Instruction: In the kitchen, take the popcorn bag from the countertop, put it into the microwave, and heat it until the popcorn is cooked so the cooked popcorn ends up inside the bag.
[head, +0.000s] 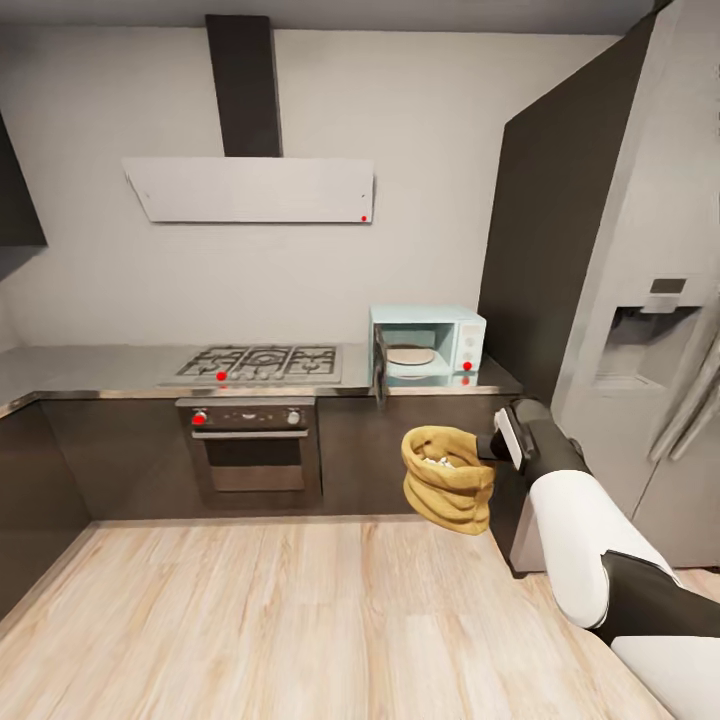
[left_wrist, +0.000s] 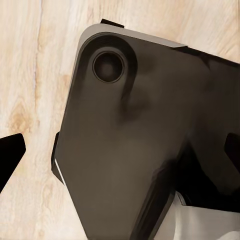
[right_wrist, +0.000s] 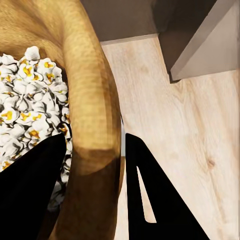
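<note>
Clamped on the rolled rim of the popcorn bag (right_wrist: 95, 100), right gripper (right_wrist: 95, 165): one dark finger (right_wrist: 30, 190) inside the mouth against the popcorn (right_wrist: 30, 100), the other finger (right_wrist: 155, 200) outside the tan wall, rim pinched between them. Seen from the head camera, same right gripper (head: 492, 447) at the bag's right side, white-and-black forearm (head: 575, 520) reaching in from the lower right. Popcorn bag (head: 448, 480) held in the air above the pale wooden floor (head: 250, 620), upright, mouth open upward, whitish popcorn (head: 438, 462) visible inside. Hangs in front of the dark cabinets, below the front edge of the countertop (head: 100, 375), not touching it.

Farther back, on the countertop near its right end, the microwave (head: 428, 345): pale blue, door swung open to its left, round turntable bare inside, red dot on the control panel. Just left of it, gas hob (head: 262, 362) set into the slab, steel oven (head: 252, 445) beneath, white hood (head: 250, 190) on the wall above. Tall steel fridge (head: 650, 350) at the right edge of the kitchen.

Left gripper: open; left wrist camera mostly taken up by a dark part of the robot's own body (left_wrist: 140, 140) over the wooden floor (left_wrist: 30, 75), two black finger tips wide apart, one at the left edge and one at the right.
</note>
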